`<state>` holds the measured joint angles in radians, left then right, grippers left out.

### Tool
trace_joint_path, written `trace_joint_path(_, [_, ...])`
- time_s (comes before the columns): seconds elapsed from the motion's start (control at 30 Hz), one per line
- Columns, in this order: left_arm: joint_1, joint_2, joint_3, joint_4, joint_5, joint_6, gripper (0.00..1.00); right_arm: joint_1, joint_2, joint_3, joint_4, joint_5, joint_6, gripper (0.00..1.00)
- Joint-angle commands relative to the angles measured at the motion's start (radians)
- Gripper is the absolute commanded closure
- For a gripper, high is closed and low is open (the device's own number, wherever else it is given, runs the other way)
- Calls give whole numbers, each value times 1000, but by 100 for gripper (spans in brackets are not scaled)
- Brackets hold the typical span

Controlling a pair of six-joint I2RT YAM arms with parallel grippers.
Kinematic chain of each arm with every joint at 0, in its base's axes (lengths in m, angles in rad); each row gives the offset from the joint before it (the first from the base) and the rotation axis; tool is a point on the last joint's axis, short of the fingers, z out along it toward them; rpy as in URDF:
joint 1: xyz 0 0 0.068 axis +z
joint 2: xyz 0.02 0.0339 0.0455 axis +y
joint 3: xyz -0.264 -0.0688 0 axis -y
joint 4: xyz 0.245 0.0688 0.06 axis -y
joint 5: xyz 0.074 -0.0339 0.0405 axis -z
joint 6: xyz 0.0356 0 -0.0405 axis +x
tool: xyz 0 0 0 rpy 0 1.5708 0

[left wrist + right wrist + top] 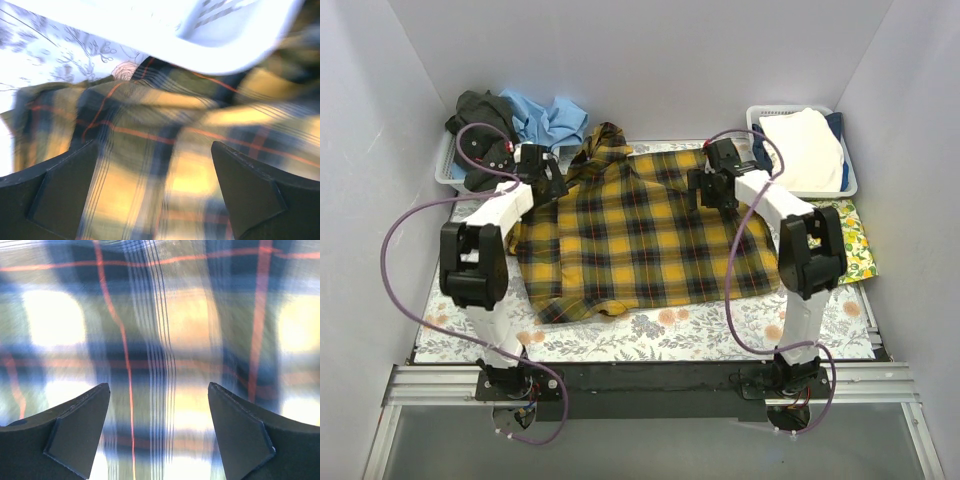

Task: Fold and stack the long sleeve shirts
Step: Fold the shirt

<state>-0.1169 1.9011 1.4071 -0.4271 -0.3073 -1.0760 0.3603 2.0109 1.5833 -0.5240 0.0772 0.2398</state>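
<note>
As I read the overhead view, entries run left to right, each placed against the plaid shirt (640, 235), which lies spread flat on the flowered cover (660, 335) mid-table.
1. Left basket (442, 172), beyond the shirt's far-left corner: dark shirt (480, 112) and light blue shirt (548, 118), crumpled.
2. Left fingers (60, 195): spread wide, gripping nothing, over the shirt's far-left edge by the collar.
3. Right fingers (75, 435): parted, gripping nothing, over the shirt's far-right part.
4. Right basket (790, 108), beyond the shirt's far-right corner: white cloth (810, 150) inside.
5. Yellow patterned cloth (855, 245): just right of the shirt.
</note>
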Motion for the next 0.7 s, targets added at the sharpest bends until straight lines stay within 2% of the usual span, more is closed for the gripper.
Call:
trace_joint_path(0.0, [2,-255,-62,-68,45,-1,2,-3,-237,-103,2,29,13,12])
trace_joint_path(0.13, [28,-440,-222,-147,95,-107,2,-6,-426,-274,-10,39,39,12])
trace_joint_path(0.17, [42,-477,-315,-157,124,-125,2,-11,-458,-351,-10,42,49,11])
trace_joint_path(0.23, [91,-546,-410,-163,195,-166,2,-20,-553,-425,-16,44,73,11])
trace_joint_path(0.27, [105,-624,-492,-168,214,-180,2,-24,-586,-480,-16,44,78,11])
trace_joint_path(0.37, [115,-739,-568,-212,250,-217,2,-43,-698,-552,-30,55,88,11])
trace_joint_path(0.5, [115,-798,-617,-265,301,-262,2,-58,-788,-640,-53,58,95,10])
trace_joint_path(0.67, [115,-754,-646,-324,289,-329,2,-70,-819,-686,-62,32,116,10])
